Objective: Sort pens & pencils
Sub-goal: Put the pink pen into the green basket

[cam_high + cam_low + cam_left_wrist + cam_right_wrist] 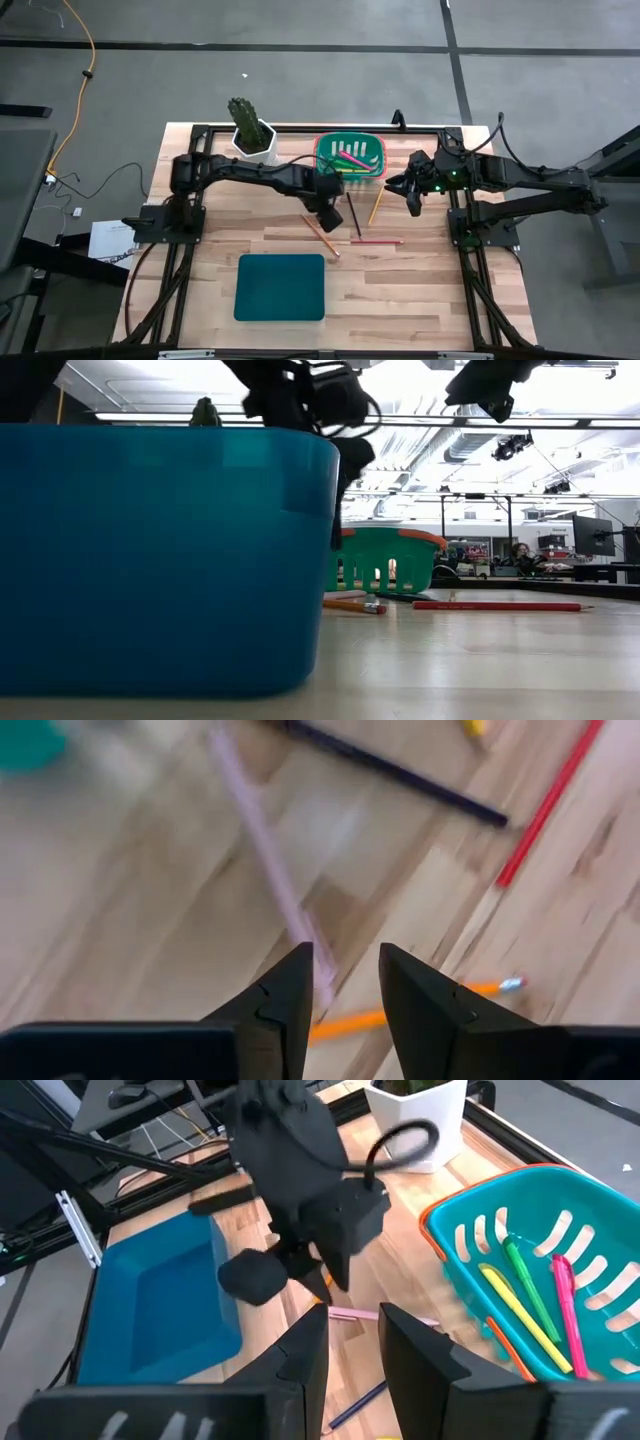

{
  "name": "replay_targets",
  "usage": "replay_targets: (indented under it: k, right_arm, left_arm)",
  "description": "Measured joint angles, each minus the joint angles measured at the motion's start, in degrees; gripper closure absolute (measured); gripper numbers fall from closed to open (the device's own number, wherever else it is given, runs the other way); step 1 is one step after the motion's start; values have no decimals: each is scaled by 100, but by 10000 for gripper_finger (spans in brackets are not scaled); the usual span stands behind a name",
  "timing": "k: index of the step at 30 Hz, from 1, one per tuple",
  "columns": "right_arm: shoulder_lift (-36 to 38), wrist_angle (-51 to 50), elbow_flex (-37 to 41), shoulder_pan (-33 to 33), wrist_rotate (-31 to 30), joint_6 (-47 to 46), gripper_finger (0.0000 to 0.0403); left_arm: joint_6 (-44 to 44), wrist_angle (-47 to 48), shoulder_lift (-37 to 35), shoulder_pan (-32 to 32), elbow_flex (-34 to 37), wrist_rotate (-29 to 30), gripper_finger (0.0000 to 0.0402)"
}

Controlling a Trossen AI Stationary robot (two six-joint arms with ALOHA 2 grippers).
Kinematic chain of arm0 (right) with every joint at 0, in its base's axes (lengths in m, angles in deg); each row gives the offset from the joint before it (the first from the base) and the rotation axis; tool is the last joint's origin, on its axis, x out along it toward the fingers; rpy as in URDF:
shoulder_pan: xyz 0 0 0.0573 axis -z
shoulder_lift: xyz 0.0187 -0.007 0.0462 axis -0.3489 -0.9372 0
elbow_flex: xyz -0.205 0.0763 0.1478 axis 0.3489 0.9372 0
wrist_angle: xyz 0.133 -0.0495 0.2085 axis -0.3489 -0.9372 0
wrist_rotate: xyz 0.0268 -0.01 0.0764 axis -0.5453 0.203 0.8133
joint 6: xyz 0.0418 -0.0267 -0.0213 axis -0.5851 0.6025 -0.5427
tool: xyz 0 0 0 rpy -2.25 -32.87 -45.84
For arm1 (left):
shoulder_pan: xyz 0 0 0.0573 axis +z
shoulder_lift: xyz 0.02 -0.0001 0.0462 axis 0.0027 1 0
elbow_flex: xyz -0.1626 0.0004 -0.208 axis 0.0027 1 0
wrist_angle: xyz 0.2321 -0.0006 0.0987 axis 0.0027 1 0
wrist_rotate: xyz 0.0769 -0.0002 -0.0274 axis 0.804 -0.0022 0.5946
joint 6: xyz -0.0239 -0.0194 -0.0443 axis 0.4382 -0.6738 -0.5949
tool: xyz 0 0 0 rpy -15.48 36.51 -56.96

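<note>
We note the left gripper, fingers parted and holding nothing, poised over the table just short of the pink pen, whose long axis seems to run straight ahead from the gap; right gripper waits, parted, farther off.

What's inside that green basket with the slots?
The green basket holds pens: green, yellow and pink ones show. The near rim hides whatever lies along that side of the bottom.
</note>
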Motion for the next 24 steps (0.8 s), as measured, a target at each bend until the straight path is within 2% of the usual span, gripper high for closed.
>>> replay_targets:
  k: [11,13,24]
  right_arm:
    - [2,-144,0,0,109,-46,320]
    - [4,-135,0,1,109,-47,320]
    - [4,-137,0,2,127,-16,320]
  left_arm:
    - [645,1335,1068,62,-1841,234,298]
    - [706,1639,1078,133,-1928,245,298]
    - [750,1750,1118,271,-1950,118,299]
